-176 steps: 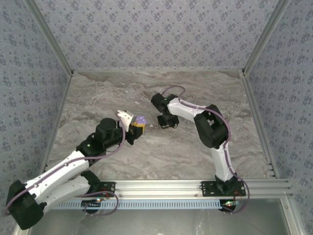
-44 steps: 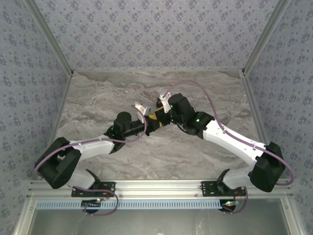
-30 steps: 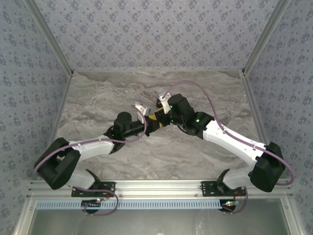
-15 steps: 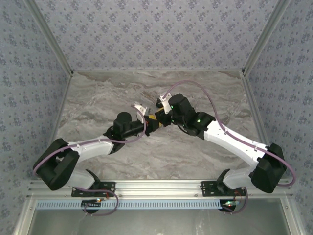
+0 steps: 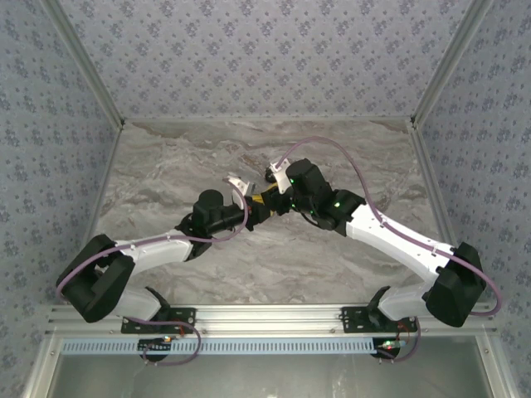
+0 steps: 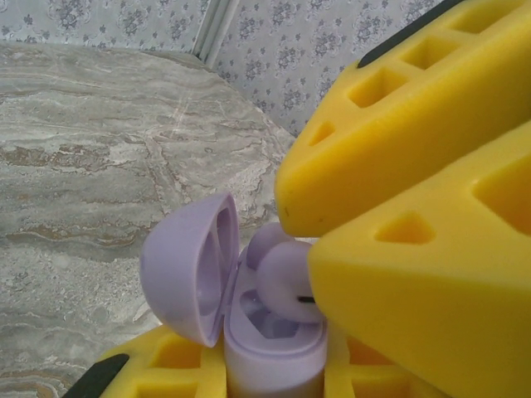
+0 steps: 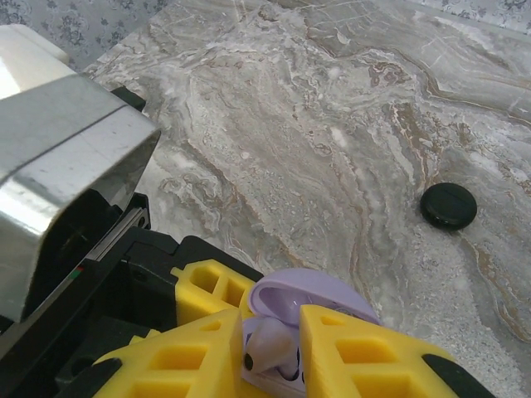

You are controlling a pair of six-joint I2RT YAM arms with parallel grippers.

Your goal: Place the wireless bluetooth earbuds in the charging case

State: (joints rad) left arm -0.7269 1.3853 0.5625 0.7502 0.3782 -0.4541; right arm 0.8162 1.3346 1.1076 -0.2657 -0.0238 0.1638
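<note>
Earbud seating, over mid-table. Your left gripper is clamped on the charging case. Your right gripper stands narrowly about the lavender earbud at the case's mouth; whether it pinches or merely flanks it, you cannot tell. Ease those jaws apart without dragging the earbud back out. The case's axis runs upright, mouth upward, with the lid hinged open leftward in the left wrist view.

Base of the charging case off the lower edge, one earbud half behind yellow fingers
</note>
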